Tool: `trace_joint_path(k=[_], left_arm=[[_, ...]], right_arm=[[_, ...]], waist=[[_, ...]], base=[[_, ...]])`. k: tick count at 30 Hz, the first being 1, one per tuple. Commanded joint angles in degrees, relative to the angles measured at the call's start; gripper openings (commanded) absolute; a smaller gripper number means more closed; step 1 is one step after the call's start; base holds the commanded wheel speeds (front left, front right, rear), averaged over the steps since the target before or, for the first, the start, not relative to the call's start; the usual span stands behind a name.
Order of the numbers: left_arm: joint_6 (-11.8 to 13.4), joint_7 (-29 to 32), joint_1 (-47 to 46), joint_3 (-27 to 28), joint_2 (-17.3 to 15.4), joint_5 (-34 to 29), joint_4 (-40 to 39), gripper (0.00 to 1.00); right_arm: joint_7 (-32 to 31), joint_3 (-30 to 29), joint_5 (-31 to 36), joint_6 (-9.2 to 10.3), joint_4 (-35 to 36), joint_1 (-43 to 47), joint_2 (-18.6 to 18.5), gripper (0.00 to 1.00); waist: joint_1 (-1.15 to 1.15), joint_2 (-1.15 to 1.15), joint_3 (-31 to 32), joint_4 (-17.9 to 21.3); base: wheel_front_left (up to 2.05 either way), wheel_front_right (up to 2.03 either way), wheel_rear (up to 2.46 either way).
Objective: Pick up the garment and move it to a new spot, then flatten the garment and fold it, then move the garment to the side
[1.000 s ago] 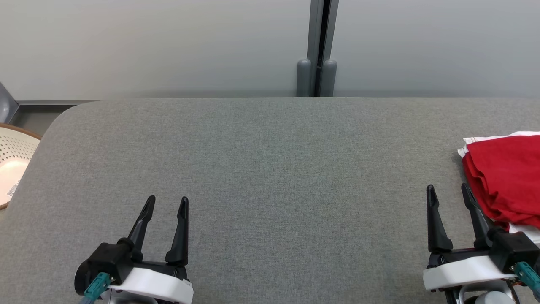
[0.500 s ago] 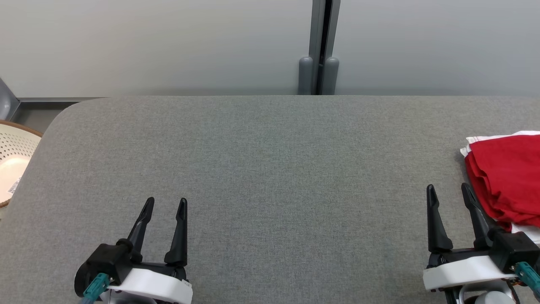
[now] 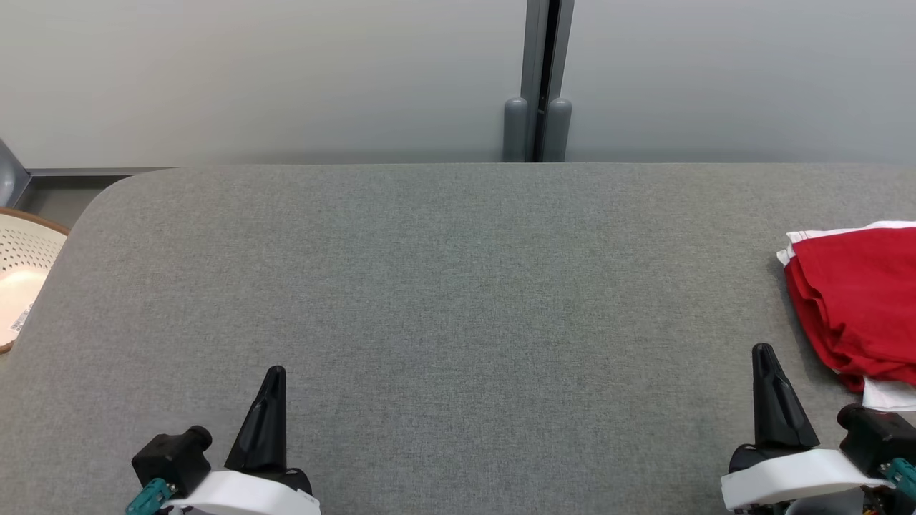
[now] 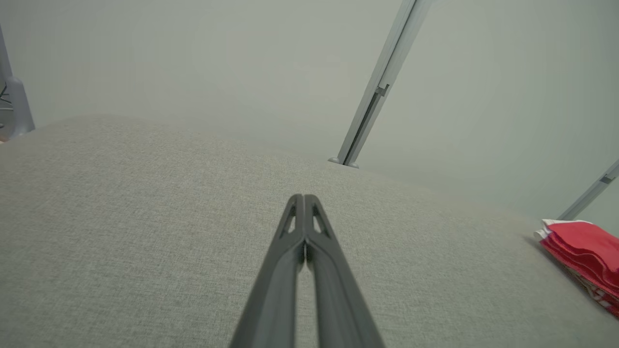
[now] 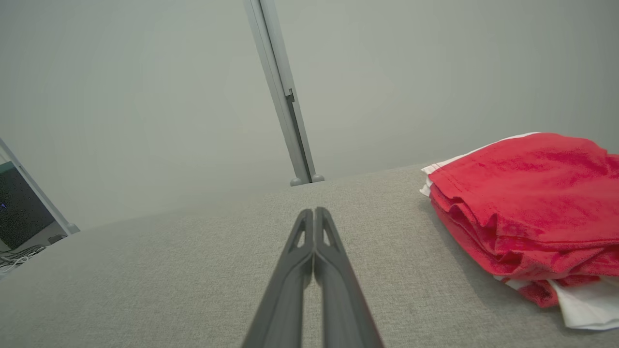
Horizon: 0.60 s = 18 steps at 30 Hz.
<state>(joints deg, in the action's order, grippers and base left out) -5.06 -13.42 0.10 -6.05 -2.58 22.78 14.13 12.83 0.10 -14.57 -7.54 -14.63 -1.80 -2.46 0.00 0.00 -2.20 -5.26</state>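
A folded red garment point(image 3: 859, 300) with white trim lies at the right edge of the grey padded table point(image 3: 458, 286). It also appears as the red garment point(image 5: 522, 208) at the right of the right wrist view and as the red garment point(image 4: 582, 249) far right in the left wrist view. My right gripper point(image 3: 764, 354) is shut and empty near the front edge, just left of the garment and apart from it; its tips point(image 5: 313, 212) press together. My left gripper point(image 3: 275, 375) is shut and empty at the front left, tips point(image 4: 303, 198) together.
A pale perforated basket point(image 3: 21, 279) with a brown rim stands off the table's left end. A grey wall with a vertical post point(image 3: 538, 79) runs behind the far edge. A dark screen point(image 5: 19, 208) sits far left in the right wrist view.
Both grippers have gone from open to shut, with nothing in them, and both have drawn back toward the front edge. The garment has not moved.
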Motion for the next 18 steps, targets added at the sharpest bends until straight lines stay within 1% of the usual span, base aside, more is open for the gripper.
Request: trace_joint_path(k=[1, 18], left_arm=[[-0.3, 0.6, -1.5, 0.7, -0.3, 2.8, -0.8, 0.00], [-0.8, 4.5, -2.8, 2.8, -0.8, 18.6, -0.7, 0.00]], right_arm=[[-0.7, -0.5, -3.0, 0.01, 0.8, -1.3, -0.2, 0.00], [-4.9, -1.9, -20.1, 0.02, 0.9, -2.1, -0.3, 0.00]], waist=[[0.00, 0.00, 0.0, 0.1], [0.00, 0.00, 0.3, 0.8]], base=[[0.00, 0.00, 0.00], [0.00, 0.00, 0.00]])
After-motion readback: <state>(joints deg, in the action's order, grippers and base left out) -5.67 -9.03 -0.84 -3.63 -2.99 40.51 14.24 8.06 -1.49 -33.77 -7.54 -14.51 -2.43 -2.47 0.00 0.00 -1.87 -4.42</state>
